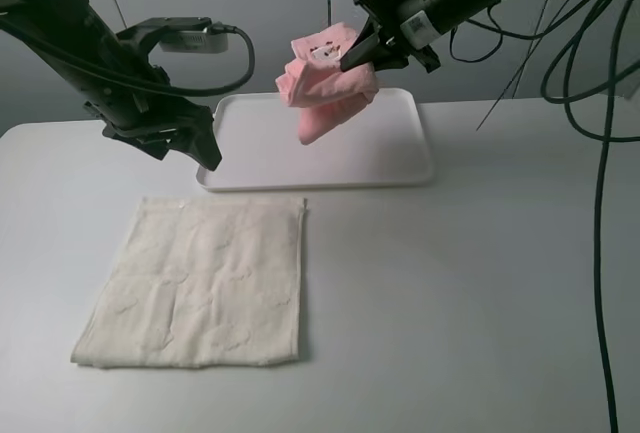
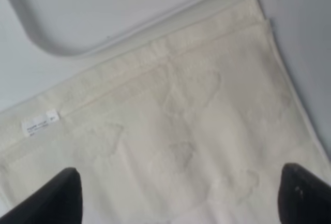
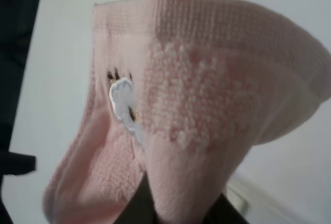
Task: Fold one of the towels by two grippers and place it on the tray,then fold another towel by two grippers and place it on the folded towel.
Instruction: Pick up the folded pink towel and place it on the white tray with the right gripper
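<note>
Pink towel (image 1: 325, 88) hung bunched from my right tool (image 1: 352, 58), clamped on its upper folds, above the tray (image 1: 400, 168) and not touching it. I judged it was held high so it could be lowered onto the tray. My left tool (image 1: 190, 148) was spread wide apart and empty, by the tray's near left corner, over the far edge of the cream towel (image 1: 200, 283). That one lay flat and unfolded on the surface (image 1: 480, 303), probably next to be folded

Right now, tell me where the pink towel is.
In the high view the pink towel hangs above the tray, upper middle, gripped by the right end effector.
</note>
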### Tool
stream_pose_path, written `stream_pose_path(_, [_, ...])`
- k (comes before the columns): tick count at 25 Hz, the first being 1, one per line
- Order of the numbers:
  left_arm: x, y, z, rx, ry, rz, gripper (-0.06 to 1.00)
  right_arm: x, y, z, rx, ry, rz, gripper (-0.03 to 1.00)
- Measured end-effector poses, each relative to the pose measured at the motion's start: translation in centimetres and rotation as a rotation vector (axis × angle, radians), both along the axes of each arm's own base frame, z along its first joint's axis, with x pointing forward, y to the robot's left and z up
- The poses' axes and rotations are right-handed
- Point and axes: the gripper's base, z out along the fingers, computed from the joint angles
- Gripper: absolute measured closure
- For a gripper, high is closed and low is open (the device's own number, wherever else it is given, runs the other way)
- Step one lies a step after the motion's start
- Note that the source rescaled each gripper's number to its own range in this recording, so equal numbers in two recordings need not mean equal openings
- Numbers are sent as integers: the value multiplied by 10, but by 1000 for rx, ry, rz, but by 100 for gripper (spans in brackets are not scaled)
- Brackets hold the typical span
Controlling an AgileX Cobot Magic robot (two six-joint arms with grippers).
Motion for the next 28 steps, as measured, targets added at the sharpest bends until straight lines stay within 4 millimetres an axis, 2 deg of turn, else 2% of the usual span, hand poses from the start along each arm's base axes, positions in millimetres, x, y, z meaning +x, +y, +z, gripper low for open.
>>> stream_pose_path(5, [-1,0,-4,-4,-4,3,-3,24,29,-6,182,19,-31,86])
stream_pose_path(13, [-1,1,-6,1,-14,-13,-3,48,41,-56,470,119,-133,86])
stream_pose_path(18, [-1,0,-6,1,-19,-17,-3,52,40,-103,423,156,-172,86])
stream_pose_path(22, [-1,0,-6,2,-19,-18,-3,50,38,-143,316,175,-163,86])
stream_pose_path(25, [-1,0,-6,2,-19,-18,-3,48,34,-159,227,155,-147,86])
stream_pose_path(28, [-1,0,-6,2,-19,-18,-3,49,33,-161,191,131,-144,86])
